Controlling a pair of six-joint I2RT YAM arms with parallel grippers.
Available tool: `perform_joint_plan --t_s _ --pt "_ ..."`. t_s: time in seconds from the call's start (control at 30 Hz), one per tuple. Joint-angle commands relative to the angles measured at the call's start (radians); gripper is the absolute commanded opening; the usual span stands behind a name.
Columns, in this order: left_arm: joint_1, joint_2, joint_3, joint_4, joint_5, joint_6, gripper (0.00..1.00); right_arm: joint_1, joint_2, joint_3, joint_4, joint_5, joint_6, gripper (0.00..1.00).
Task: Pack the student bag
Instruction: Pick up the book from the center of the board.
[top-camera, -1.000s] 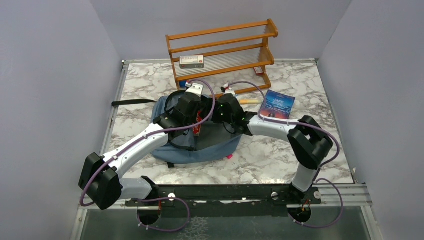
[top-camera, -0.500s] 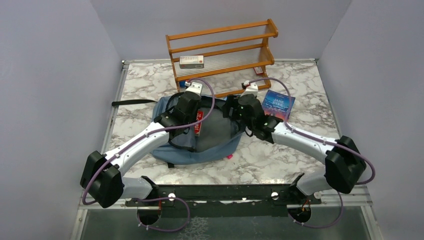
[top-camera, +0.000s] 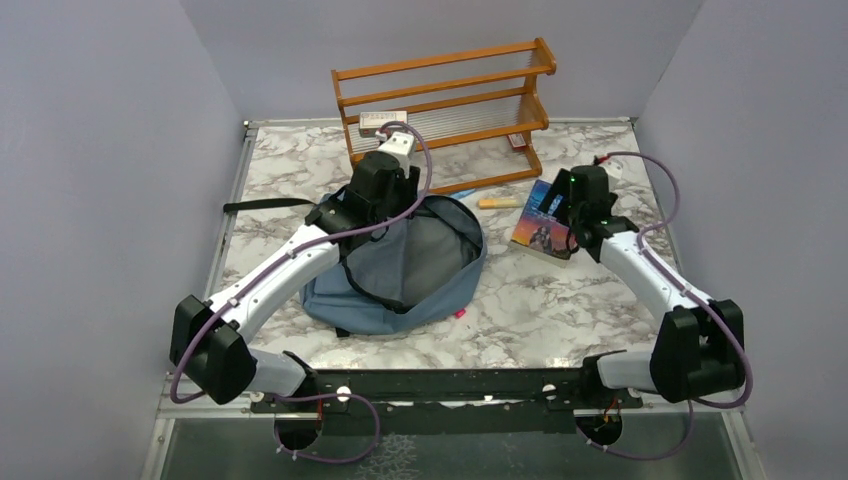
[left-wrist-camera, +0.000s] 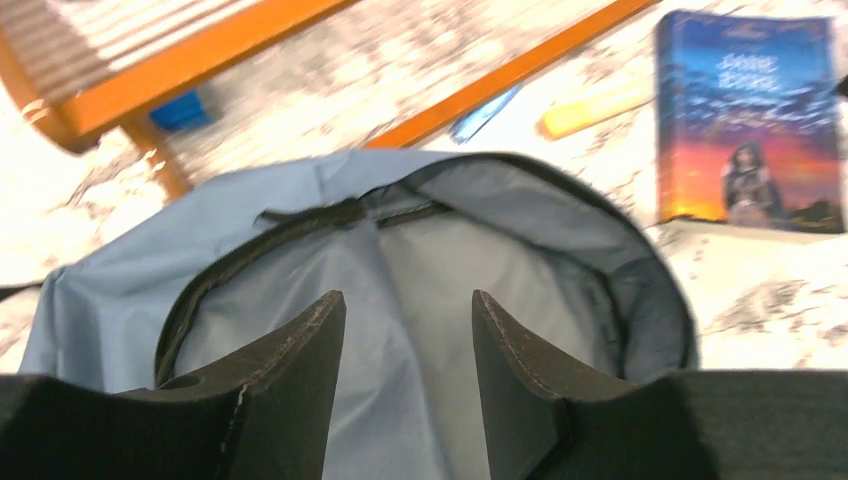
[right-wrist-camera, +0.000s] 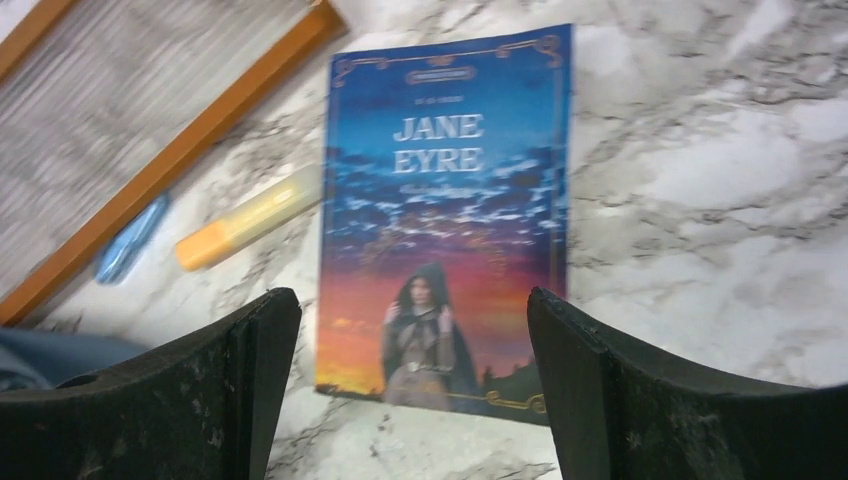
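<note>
The student bag (top-camera: 400, 275), dusty blue with black trim, lies mid-table with its mouth gaping; its pale lining (left-wrist-camera: 430, 250) fills the left wrist view. My left gripper (top-camera: 372, 205) hovers over the bag's back rim, open, with nothing between its fingers (left-wrist-camera: 405, 310). My right gripper (top-camera: 562, 222) hangs above a "Jane Eyre" paperback (right-wrist-camera: 445, 200) lying flat on the marble right of the bag (top-camera: 530, 225). Its jaws (right-wrist-camera: 413, 300) stand wide apart, one on either side of the book's near edge, clear of the cover.
A wooden rack (top-camera: 445, 100) stands at the back with a small box (top-camera: 383, 120) on its shelf. A yellow marker (top-camera: 497, 202) and a blue pen (right-wrist-camera: 130, 240) lie by the rack's foot. A black strap (top-camera: 265, 205) trails left of the bag.
The left gripper has opened and drawn back toward the rack; the red item in the bag no longer shows. The right arm has swung from the bag's rim out to above the book.
</note>
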Motion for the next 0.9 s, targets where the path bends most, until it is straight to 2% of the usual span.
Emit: perform_joint_plan --t_s 0.0,0.13,0.23,0.33,0.57,0.87 --pt "0.003 0.046 0.092 0.050 0.145 -0.019 0.52 -0.119 0.022 -0.011 -0.054 -0.110 0.009 0.89" --pt "0.003 0.112 0.137 0.080 0.227 -0.033 0.52 -0.216 0.057 -0.016 -0.038 -0.188 0.012 0.91" --pt "0.003 0.195 0.184 0.096 0.341 -0.060 0.52 -0.306 0.097 -0.031 -0.002 -0.244 0.022 0.95" --pt "0.001 0.278 0.232 0.139 0.469 -0.098 0.52 -0.384 0.149 -0.022 0.015 -0.385 0.026 0.95" --pt "-0.017 0.506 0.423 0.203 0.595 -0.166 0.52 -0.392 0.269 0.015 0.044 -0.529 0.002 0.94" --pt "-0.055 0.740 0.565 0.300 0.577 -0.253 0.54 -0.393 0.334 0.005 0.073 -0.548 -0.010 0.91"
